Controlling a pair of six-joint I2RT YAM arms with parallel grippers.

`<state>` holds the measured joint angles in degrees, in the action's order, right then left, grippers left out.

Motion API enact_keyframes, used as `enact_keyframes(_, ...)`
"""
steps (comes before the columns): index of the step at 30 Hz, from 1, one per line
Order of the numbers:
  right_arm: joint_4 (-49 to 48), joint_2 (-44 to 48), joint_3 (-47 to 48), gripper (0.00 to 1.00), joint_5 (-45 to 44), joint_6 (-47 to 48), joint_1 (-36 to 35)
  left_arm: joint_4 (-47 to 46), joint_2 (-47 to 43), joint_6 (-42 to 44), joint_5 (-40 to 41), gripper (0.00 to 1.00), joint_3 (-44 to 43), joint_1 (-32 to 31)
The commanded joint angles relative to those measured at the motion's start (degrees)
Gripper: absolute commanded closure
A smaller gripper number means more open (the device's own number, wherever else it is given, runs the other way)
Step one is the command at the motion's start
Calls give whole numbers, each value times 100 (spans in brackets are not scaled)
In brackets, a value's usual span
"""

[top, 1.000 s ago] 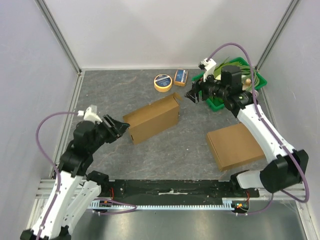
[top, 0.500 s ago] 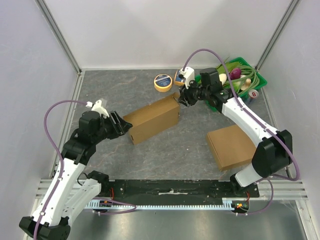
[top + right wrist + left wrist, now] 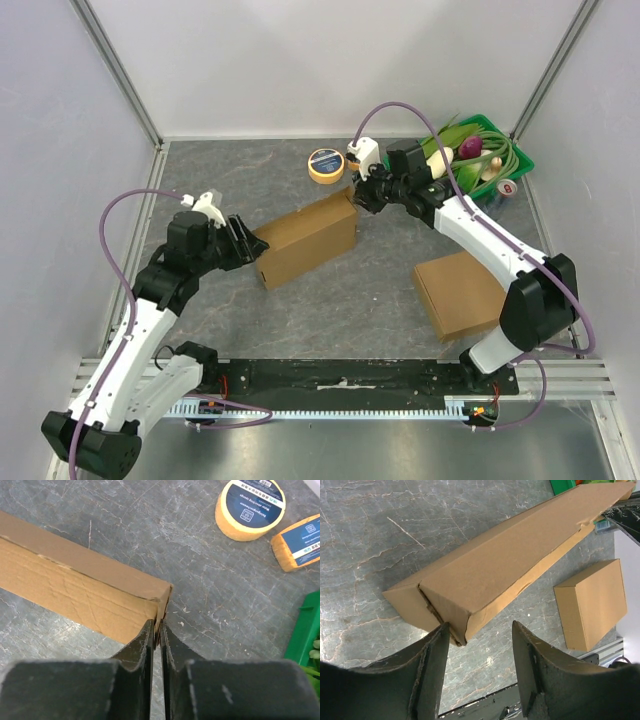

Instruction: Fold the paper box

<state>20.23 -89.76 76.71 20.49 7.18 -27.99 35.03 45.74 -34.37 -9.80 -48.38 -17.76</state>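
Note:
The paper box (image 3: 305,238) is a long brown carton lying slantwise in the middle of the table, also seen in the left wrist view (image 3: 505,565) and the right wrist view (image 3: 75,590). My right gripper (image 3: 358,197) is at its far right end. Its jaws (image 3: 159,625) are shut on a thin cardboard flap at that end's corner. My left gripper (image 3: 255,250) stands open at the box's near left end. The box's corner sits just ahead of its left finger (image 3: 432,655), with its edge between the fingers.
A second, closed brown box (image 3: 468,292) lies at the right (image 3: 592,602). A yellow tape roll (image 3: 325,165) and a yellow block (image 3: 297,542) lie behind the paper box. A green basket (image 3: 520,158) with vegetables stands at the back right.
My right gripper swung left from the basket to the box's right end and closed on the flap. The left arm moved in closer to the box's left end.

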Motion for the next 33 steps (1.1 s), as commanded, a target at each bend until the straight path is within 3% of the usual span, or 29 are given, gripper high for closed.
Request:
enact_keyframes(1, -212, -86, 231, 89, -203, -129, -93, -347, 128, 308, -162, 42, -189, -43)
enact_keyframes(4, -186, 1, 257, 100, -247, -330, -137, -408, 155, 317, -127, 47, -128, -52)
enact_keyframes(9, -63, 99, 406, 100, -283, -700, -207, -461, 243, 396, 57, 55, -40, -61)
enact_keyframes(25, 817, -77, 644, 100, -565, -3213, -207, -769, 805, 703, 663, 69, -40, -333)
enact_keyframes(29, 798, -68, 538, 100, -590, -3066, -207, -848, 797, 712, 673, 69, 48, -360)
enact_keyframes(33, 816, -130, 503, 100, -651, -2284, -207, -901, 796, 695, 672, 69, 83, -351)
